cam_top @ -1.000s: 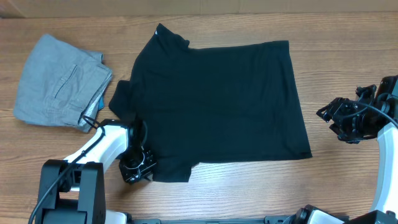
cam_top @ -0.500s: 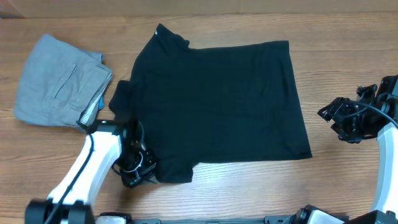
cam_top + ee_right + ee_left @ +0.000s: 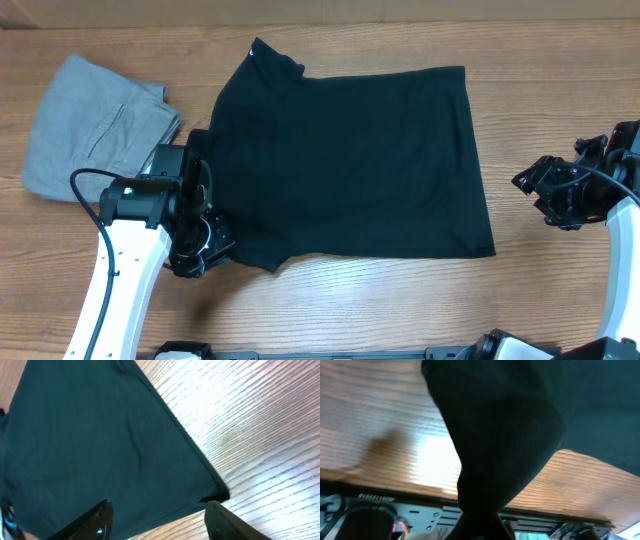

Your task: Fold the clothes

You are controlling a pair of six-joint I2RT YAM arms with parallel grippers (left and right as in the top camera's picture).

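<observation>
The clothes (image 3: 350,160) are a black garment spread flat across the middle of the table. My left gripper (image 3: 203,247) is shut on the garment's near left corner. In the left wrist view that black fabric (image 3: 505,435) rises in a bunched fold out of the left gripper (image 3: 481,533), above the wood. My right gripper (image 3: 522,184) stands open to the right of the garment, apart from it. In the right wrist view the right gripper (image 3: 159,510) hangs over the garment's corner (image 3: 90,435) with nothing between its fingers.
Light grey folded trousers (image 3: 95,130) lie at the far left, close to my left arm. Bare wooden table (image 3: 400,300) runs along the front edge and to the right of the garment.
My left gripper has moved away from the front edge and slightly left, pulling the garment's near left corner up with it. The right arm has barely moved.
</observation>
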